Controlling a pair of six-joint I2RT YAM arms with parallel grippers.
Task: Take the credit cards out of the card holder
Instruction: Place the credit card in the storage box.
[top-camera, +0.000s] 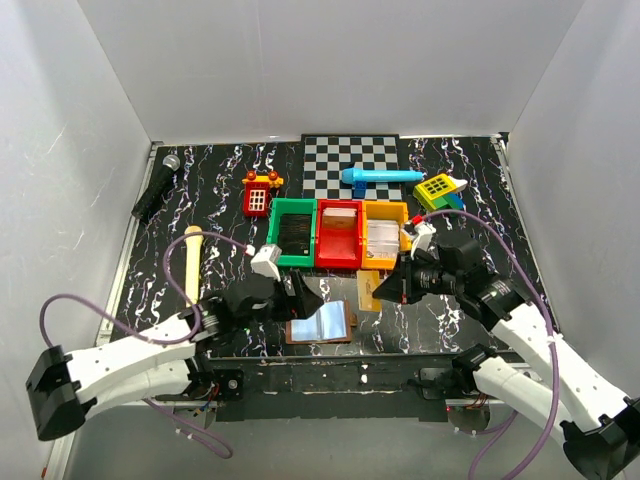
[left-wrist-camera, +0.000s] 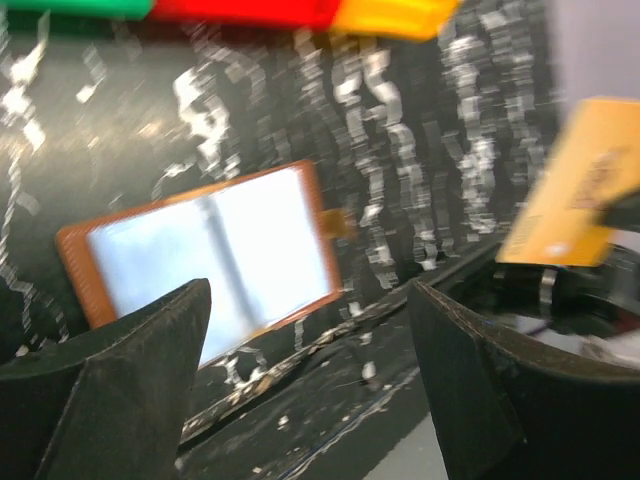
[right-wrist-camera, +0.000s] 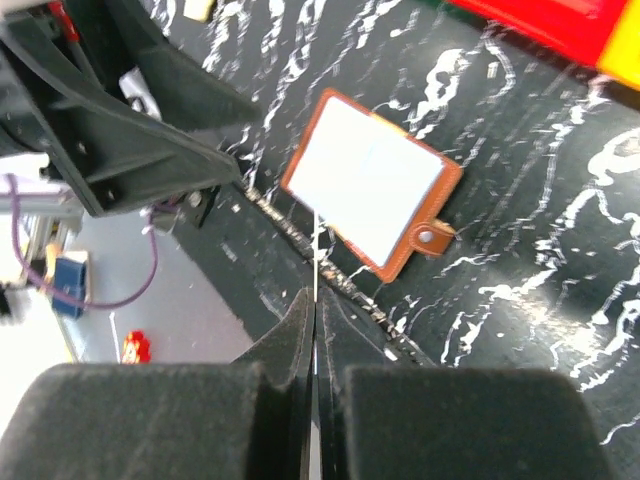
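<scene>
Black, white-veined tabletop, busiest at mid-frame

Open card holder lower centre; green bin, red bin and orange bin side by side above it; checkered mat upper centre; microphone upper left.

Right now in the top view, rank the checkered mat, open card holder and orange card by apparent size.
1. checkered mat
2. card holder
3. orange card, smallest even though it is held off the table, nearer the camera.
</scene>
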